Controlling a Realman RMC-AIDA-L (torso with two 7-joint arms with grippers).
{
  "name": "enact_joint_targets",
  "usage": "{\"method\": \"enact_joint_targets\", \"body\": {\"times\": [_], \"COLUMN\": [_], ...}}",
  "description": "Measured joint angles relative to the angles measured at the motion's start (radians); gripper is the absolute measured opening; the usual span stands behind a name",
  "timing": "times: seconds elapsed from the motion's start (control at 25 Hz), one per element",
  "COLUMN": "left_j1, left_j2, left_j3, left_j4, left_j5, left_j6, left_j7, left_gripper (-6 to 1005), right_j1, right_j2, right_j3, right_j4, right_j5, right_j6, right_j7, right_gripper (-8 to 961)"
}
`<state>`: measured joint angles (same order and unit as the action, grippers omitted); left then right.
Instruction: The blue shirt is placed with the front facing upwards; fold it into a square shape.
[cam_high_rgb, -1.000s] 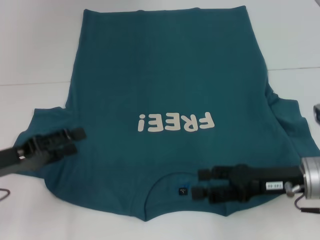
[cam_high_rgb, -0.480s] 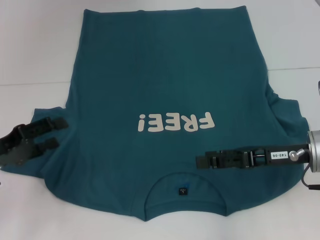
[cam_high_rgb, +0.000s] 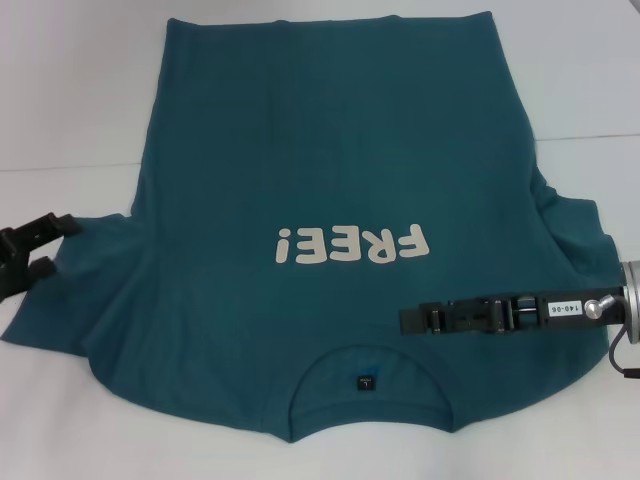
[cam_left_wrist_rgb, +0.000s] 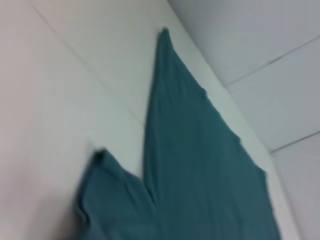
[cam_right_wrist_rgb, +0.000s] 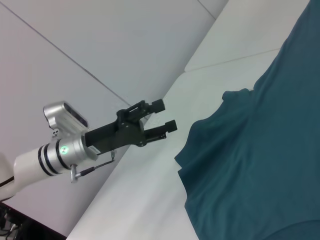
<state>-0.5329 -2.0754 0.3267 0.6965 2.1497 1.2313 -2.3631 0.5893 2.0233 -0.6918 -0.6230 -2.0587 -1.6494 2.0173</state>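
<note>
Head view: the blue shirt (cam_high_rgb: 340, 180) is seen spread flat on the white table (cam_high_rgb: 70, 110), front side up, with the collar toward the robot and the hem at the far edge.
Print: the white "FREE!" print (cam_high_rgb: 352, 243) is read upside down from the robot's side, across the middle of the shirt.
Neck label: a small dark neck label (cam_high_rgb: 368, 381) is seen inside the collar opening, on the near side of the print.
Sleeves: one sleeve is spread out from the shirt toward the robot's left and one toward its right; both lie flat on the table.
Left gripper: the left gripper (cam_high_rgb: 38, 248) is found at the outer tip of the shirt's left sleeve, at the left border of the view. Its two fingers are parted with a clear gap between them and nothing is held. In the right wrist view the same left gripper (cam_right_wrist_rgb: 165, 116) is shown hanging off the sleeve edge, apart from the cloth, its fingers spread.
Right gripper: the right gripper (cam_high_rgb: 404, 319) is held over the shirt on the near right of the print, pointing toward the shirt's middle. It is seen edge-on, so whether its fingers are parted or closed cannot be told. No cloth is seen lifted by it.
Left wrist view: only the shirt (cam_left_wrist_rgb: 200, 170) and bare table (cam_left_wrist_rgb: 60, 100) are shown, with a sleeve lying flat beside the body of the shirt.
</note>
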Motion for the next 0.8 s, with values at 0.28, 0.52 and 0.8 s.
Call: {"method": "enact_joint_targets", "body": {"times": [0.28,0.52,0.8], "left_j1": [-0.023,-0.037,-0.053], "left_j2": [0.004,0.009,0.016], "left_j3": [0.083,0.104,0.108], "left_j4": [0.0,-0.036,-0.094], "left_j5": [0.0,0.001,0.026], "left_j6": [-0.145,-0.242,-0.324], "left_j7": [0.113,0.176,0.169], "left_gripper": [843,843,843], "right_j1": [0.0,-0.002,-0.005], "right_j2": [0.0,0.0,0.0], "right_j3": [-0.006,-0.005,-0.001], "right_j4": [0.0,0.0,0.0], "right_j5": [-0.001,-0.002,-0.002], "right_j6": [0.011,0.014,0.016], "right_j7": [0.001,0.001,0.001], "right_gripper": [945,945,945]}}
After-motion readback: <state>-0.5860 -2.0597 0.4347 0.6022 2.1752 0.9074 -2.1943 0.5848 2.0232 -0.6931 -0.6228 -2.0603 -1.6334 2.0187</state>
